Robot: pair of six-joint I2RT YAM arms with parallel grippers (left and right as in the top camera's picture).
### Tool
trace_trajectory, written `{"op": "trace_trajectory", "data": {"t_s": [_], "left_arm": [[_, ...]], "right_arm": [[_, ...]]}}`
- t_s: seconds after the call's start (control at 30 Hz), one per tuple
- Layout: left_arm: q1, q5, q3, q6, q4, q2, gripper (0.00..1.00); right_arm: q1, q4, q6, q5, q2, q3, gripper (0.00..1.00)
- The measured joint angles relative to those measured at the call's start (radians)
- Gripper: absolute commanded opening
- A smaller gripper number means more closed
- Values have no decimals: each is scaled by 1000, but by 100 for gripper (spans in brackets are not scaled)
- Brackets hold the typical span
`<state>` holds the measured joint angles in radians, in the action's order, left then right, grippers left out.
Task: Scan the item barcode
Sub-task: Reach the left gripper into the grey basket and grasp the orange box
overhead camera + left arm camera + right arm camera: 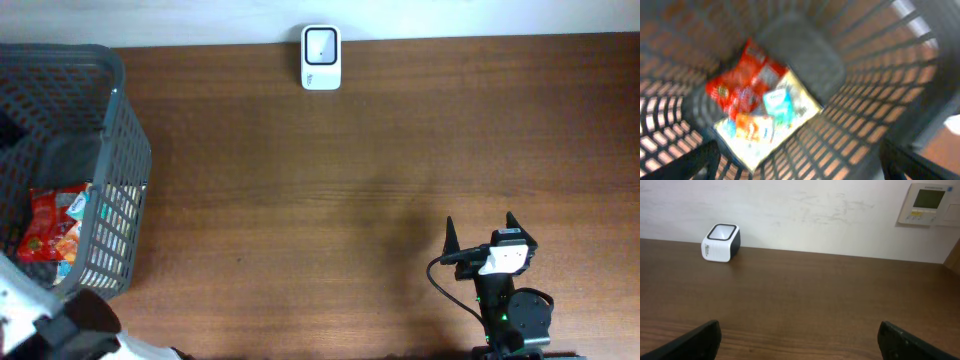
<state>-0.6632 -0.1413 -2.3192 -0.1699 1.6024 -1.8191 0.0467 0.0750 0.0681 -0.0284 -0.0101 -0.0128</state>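
Nearest the lens in the overhead view: the left arm (55, 330), white and out of focus, at the bottom-left corner beside the basket (118, 100). Its fingers are not visible here. The basket, a dark grey mesh, stands at the table's (330, 190) left edge. A red snack packet (48, 225) lies inside on the basket floor. The scanner (321, 57), white with a dark window, sits at the far edge of the table, well apart from the basket. The right gripper (480, 228) is at the near right, jaws spread wide, nothing between them.

Left wrist view, blurred: the left gripper (799, 150) hangs above the basket interior, both fingers (690, 162) wide apart and empty. Below it lie the red snack packet (740, 82) and a pale packet (767, 122) with blue and orange print, overlapping. The bare dark grey basket floor lies beyond them. No barcode is legible.

Right wrist view: the right gripper (800, 340) is released, fingers (695, 342) at both lower corners over bare wood. The scanner (720, 242) stands against the wall at far left. A wall panel (927, 202) is mounted at upper right.
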Motion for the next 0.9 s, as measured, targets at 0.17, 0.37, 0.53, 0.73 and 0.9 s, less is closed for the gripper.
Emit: {"op": "trace_trajectory", "data": {"t_s": [0.17,0.37,0.53,0.73,0.9], "left_arm": [[0,64,47,-1,79,-112,99],[1,93,314,-4,-21,-116,99],[1,96,578,-18,-191,-119,99],[1,93,807,-53,-373,-120,41],[2,94,807,-62,-388,-114,0]], "right_arm": [[0,0,0,0,0,0,98],[0,0,0,0,0,0,98],[0,0,0,0,0,0,98],[0,0,0,0,0,0,98],[0,0,0,0,0,0,98]]}}
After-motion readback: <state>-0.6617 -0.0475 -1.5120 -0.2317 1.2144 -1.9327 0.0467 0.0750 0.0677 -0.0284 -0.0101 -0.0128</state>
